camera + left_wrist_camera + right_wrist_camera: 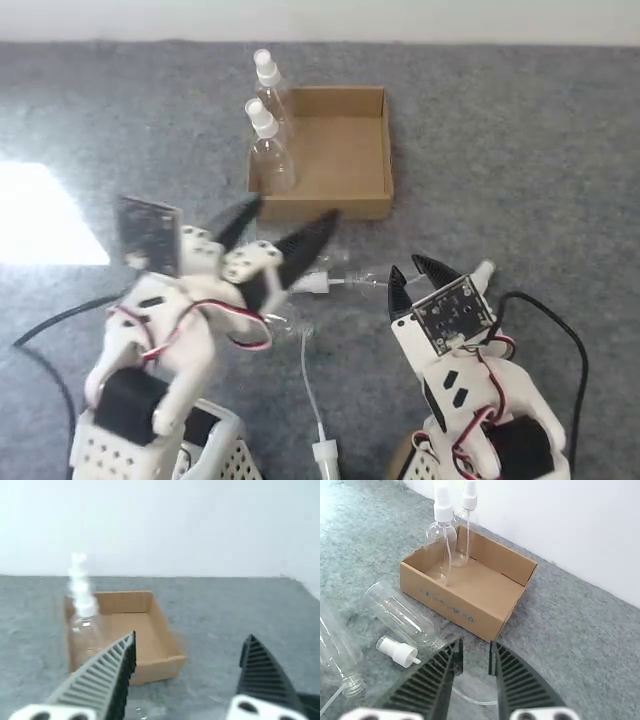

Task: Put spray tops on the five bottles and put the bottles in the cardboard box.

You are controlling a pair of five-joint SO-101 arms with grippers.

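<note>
Two capped bottles (272, 150) are stood at the box's (345, 150) left wall, room being left for three; left gripper (190, 636) is spread wide, right gripper (476, 642) barely parted, both empty.

Left arm (150, 340) at left side, upper links raised, wrist angled forward and inward. Left gripper (295, 210) jaws spread wide, nothing between them; black ridged fingers (107, 675) point ahead. Right arm (480, 400) folded low over its base, red and white wires looped along side. Right gripper (412, 270) jaws near each other, narrow gap between, nothing held; tips point forward.
</note>
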